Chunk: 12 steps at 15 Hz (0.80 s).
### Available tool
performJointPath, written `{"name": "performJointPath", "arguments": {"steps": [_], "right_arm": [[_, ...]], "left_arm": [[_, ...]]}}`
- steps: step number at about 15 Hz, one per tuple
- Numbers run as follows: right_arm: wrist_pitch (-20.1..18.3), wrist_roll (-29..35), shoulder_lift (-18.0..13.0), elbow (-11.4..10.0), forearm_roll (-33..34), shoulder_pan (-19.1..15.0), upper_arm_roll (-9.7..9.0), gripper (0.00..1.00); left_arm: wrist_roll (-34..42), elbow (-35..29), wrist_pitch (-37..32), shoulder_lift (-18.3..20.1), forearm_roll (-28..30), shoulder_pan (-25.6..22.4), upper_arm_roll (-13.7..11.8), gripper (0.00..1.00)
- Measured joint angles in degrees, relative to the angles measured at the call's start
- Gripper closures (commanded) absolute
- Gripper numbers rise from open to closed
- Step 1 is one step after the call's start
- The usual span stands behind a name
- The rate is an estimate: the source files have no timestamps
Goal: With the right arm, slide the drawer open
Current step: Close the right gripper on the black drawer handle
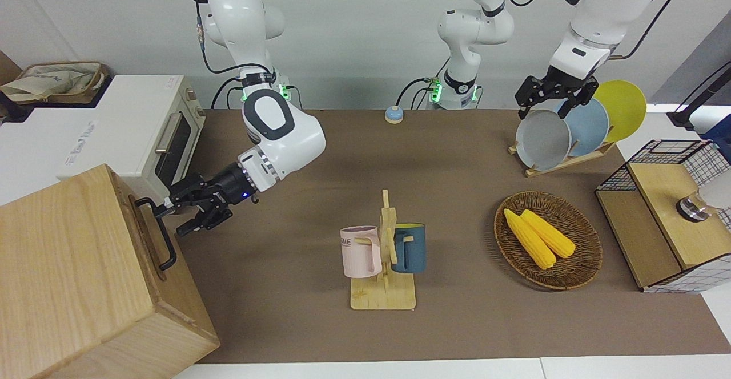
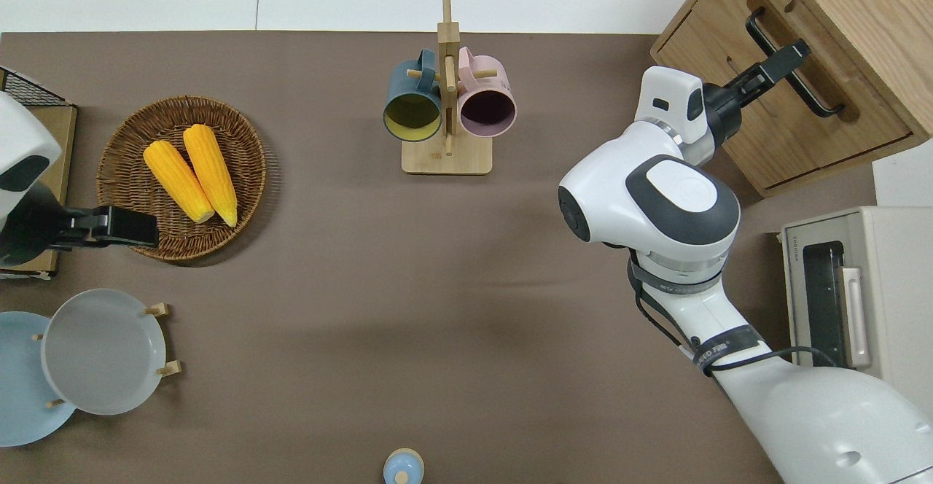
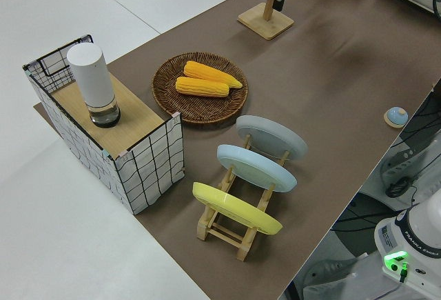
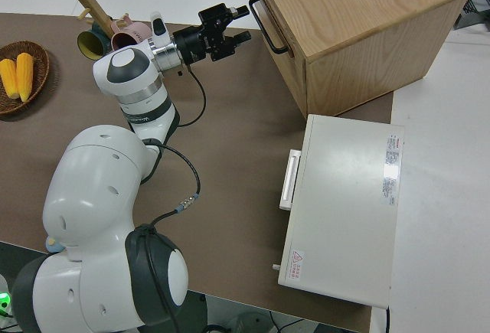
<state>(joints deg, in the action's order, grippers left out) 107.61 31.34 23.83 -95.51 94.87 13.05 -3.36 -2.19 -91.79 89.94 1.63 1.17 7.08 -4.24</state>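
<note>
The drawer (image 1: 152, 241) is the upper front panel of the big wooden cabinet (image 2: 860, 3) at the right arm's end of the table, and it sits flush with the cabinet front. Its black loop handle (image 1: 166, 245) runs along the panel. My right gripper (image 1: 174, 218) is open, with its fingertips near the middle of the handle (image 2: 820, 98). Whether they touch it I cannot tell. The right side view shows the right gripper (image 4: 239, 31) level with the handle (image 4: 264, 25). The left arm is parked, and its left gripper (image 1: 549, 100) is open.
A white toaster oven (image 1: 149, 133) stands beside the cabinet, nearer to the robots. A mug tree (image 1: 384, 253) with a pink and a blue mug is mid-table. A basket of corn (image 1: 547, 239), a plate rack (image 1: 562, 133) and a wire-grid box (image 1: 665, 219) stand toward the left arm's end.
</note>
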Motion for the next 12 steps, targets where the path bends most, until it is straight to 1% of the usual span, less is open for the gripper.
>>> {"name": "performJointPath", "arguments": {"steps": [1,2,4,6,7,8,12], "right_arm": [[0.6,0.0,0.0,0.0,0.0,0.0,0.28,0.172],[1.3,0.0,0.1,0.0,0.0,0.0,0.65,0.22],[2.8,0.3,0.3,0.0,0.0,0.0,1.71,0.364],[4.0,0.7,0.4,0.0,0.0,-0.1,2.54,0.583],[4.6,0.9,0.5,0.0,0.1,-0.1,2.92,0.715],[5.0,1.0,0.6,0.0,0.3,-0.2,3.19,0.811],[5.1,1.6,0.8,-0.1,0.6,-0.2,3.2,0.908]], "left_arm": [[0.0,0.0,0.0,0.0,0.0,0.0,0.0,0.0],[0.0,0.0,0.0,0.0,0.0,0.0,0.0,0.0],[0.0,0.0,0.0,0.0,0.0,0.0,0.0,0.0],[0.0,0.0,0.0,0.0,0.0,0.0,0.0,0.0],[0.0,0.0,0.0,0.0,0.0,0.0,0.0,0.0],[0.0,0.0,0.0,0.0,0.0,0.0,0.0,0.0],[0.0,0.0,0.0,0.0,0.0,0.0,0.0,0.0]]}}
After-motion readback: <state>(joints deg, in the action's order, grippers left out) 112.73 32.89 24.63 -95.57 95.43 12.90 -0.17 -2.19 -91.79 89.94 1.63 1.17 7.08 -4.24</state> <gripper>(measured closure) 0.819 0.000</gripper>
